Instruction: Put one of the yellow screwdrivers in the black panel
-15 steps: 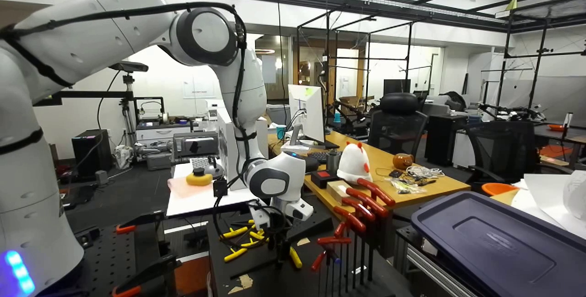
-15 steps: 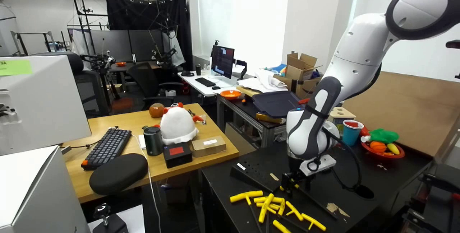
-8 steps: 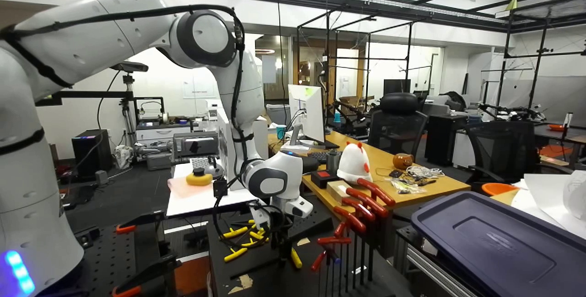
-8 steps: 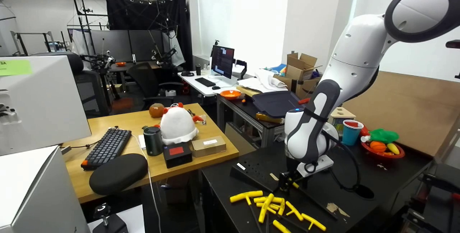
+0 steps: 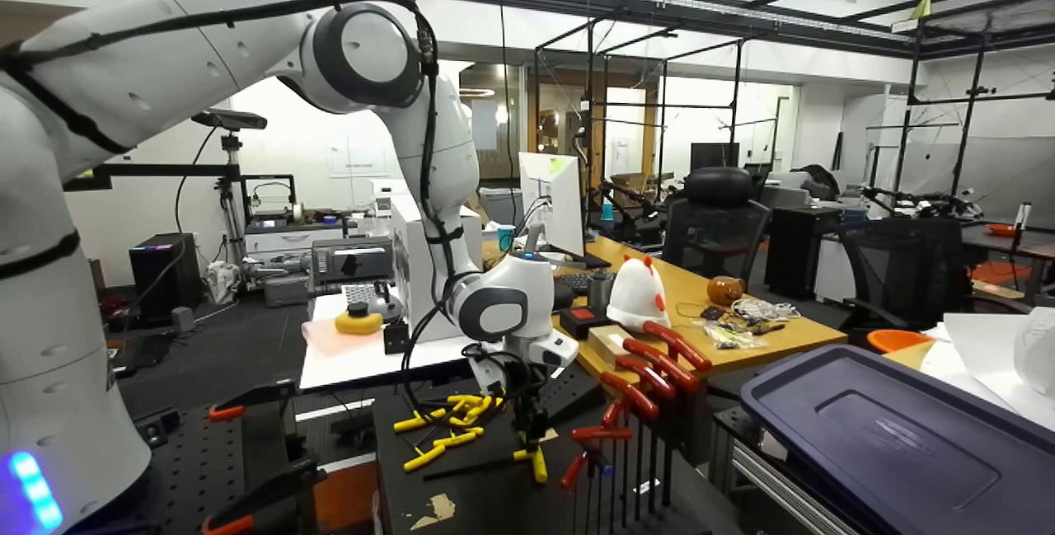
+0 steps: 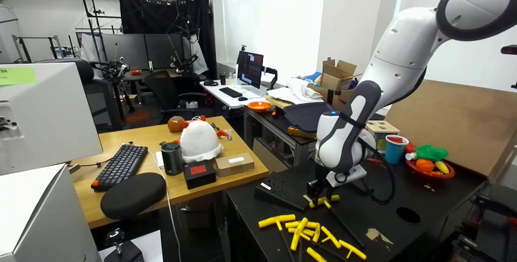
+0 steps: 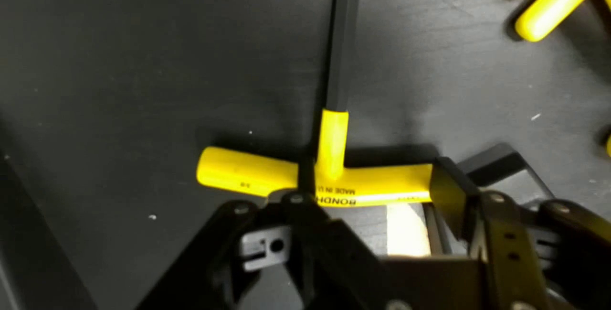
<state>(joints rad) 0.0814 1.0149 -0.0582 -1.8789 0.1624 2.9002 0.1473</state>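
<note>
A yellow T-handled screwdriver (image 7: 267,174) lies on the black table, its dark shaft pointing up in the wrist view. It also shows in both exterior views (image 5: 540,466) (image 6: 334,198). My gripper (image 7: 374,183) is open over it, one finger across the handle near its middle and the other at the handle's right end. I cannot tell whether the fingers touch it. The gripper shows in both exterior views (image 5: 532,434) (image 6: 321,195). The black panel (image 6: 278,191), a sloped block with holes, stands beside the gripper; it also shows in an exterior view (image 5: 577,391).
Several other yellow screwdrivers (image 6: 299,229) lie in a pile near the panel, some also at the wrist view's upper right (image 7: 556,11). Red T-handled tools (image 5: 659,378) stand upright close by. A red bowl of toys (image 6: 430,171) and a blue cup (image 6: 396,149) stand behind the arm.
The gripper has risen slightly and moved toward the panel. The screwdriver beneath it has shifted on the table, its shaft at another angle. The panel has shifted slightly.
</note>
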